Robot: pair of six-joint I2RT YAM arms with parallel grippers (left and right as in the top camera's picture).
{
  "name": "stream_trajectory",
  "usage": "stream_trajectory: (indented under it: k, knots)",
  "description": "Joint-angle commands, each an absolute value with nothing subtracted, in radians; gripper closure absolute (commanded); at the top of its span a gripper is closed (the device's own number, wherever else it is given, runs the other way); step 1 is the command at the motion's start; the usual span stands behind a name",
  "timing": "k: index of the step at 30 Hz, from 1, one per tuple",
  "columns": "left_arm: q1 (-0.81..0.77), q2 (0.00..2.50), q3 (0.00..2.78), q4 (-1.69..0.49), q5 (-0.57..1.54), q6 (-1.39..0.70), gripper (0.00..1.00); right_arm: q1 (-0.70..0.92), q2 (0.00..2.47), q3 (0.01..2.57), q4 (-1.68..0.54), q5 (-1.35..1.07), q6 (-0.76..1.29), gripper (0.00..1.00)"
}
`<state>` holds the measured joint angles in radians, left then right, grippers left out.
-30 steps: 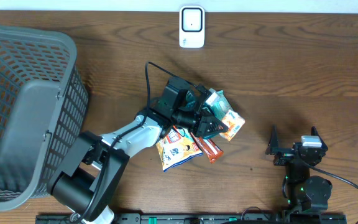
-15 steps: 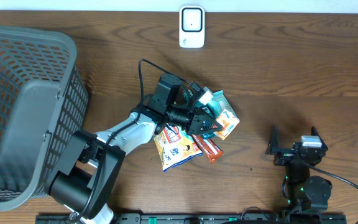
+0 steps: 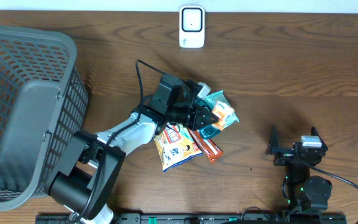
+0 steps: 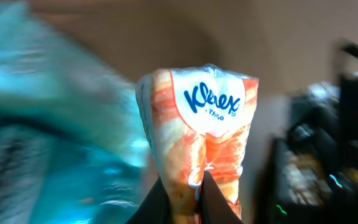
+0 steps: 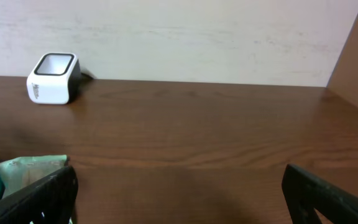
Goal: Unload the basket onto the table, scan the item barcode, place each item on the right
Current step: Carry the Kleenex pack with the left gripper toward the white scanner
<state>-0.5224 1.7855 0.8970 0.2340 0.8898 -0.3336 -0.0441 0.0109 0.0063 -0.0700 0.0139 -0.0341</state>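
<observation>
Silver-white left arm point(image 3: 132, 134) with black joints, black tool point(image 3: 205, 119) and looping black cable point(image 3: 138, 74); right arm point(image 3: 300, 155) black, green-lit.

Top-down overhead, close wrists (scanner point(image 3: 192, 27) shared)

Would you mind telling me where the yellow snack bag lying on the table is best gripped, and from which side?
Probably its near, lower-left corner, approached from the table's front edge. The snack bag lies flat; the left arm hangs over its far end and a red bar sits along its right side, so only that corner is free to pinch.
</observation>
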Motion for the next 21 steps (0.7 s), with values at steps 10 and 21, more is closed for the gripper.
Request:
stream_trajectory:
  k: [10, 21]
  knots:
    - [-0.524, 1.739, 1.151, 0.051, 0.209, -0.229, 0.92, -0.036, 0.006, 0.005, -0.073, 0.009, -0.042, 0.01]
    - [-0.507, 1.783, 1.272, 0.144, -0.171, 0.056, 0.92, -0.036, 0.006, 0.005, -0.073, 0.009, -0.042, 0.01]
